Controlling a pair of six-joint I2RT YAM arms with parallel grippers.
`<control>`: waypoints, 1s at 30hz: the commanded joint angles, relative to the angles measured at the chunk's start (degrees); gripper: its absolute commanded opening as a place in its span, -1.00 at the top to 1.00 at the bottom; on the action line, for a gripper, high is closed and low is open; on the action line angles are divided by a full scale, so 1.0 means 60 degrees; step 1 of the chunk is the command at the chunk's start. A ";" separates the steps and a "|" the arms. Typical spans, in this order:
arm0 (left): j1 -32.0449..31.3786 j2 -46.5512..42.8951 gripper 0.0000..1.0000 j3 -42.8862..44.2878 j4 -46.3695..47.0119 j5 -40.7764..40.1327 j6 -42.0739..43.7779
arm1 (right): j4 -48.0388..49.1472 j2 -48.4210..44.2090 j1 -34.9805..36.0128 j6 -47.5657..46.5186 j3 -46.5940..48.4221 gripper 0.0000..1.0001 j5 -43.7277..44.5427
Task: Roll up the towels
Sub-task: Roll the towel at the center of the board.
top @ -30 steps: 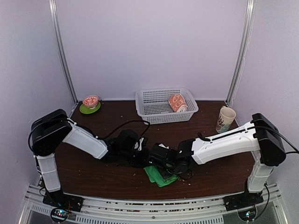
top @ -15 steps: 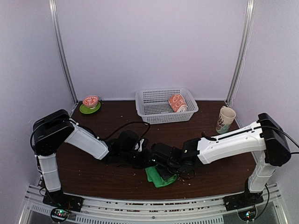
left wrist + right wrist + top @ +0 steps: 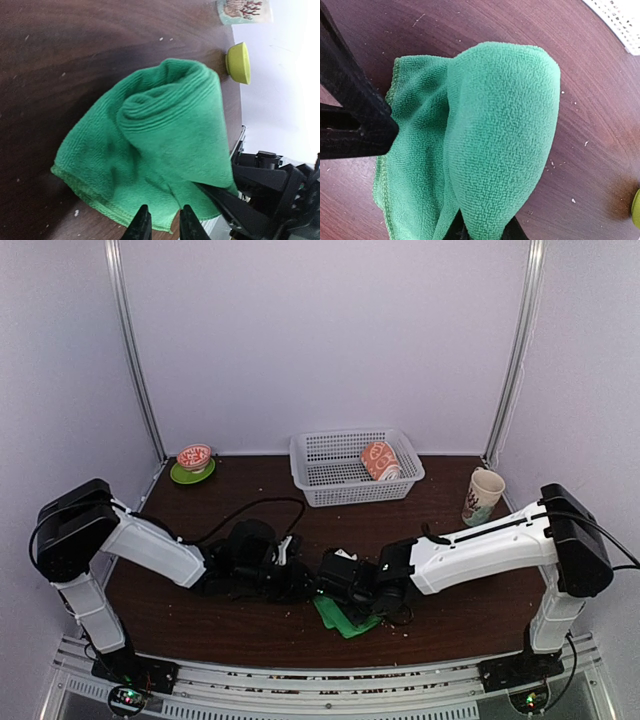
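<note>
Green towel (image 3: 342, 618): soft, light plush, likely floppy; half-rolled by table's (image 3: 200, 625) near edge. Right gripper (image 3: 485, 232) clamped on its roll; left gripper (image 3: 164, 227) slightly apart at hem. Hold roll ends.

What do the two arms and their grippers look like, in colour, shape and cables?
Both the left arm and the right arm have white boxy link covers and black joint housings. A loose black cable loops off the left one; another runs along the right forearm. The left gripper and the right gripper have slim black fingers. No markings are readable.
</note>
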 commanded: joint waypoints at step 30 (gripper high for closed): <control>0.0477 0.2228 0.60 0.0895 0.3782 0.1279 -0.1276 | 0.0804 -0.0380 0.0327 -0.0464 -0.0347 0.06 -0.0522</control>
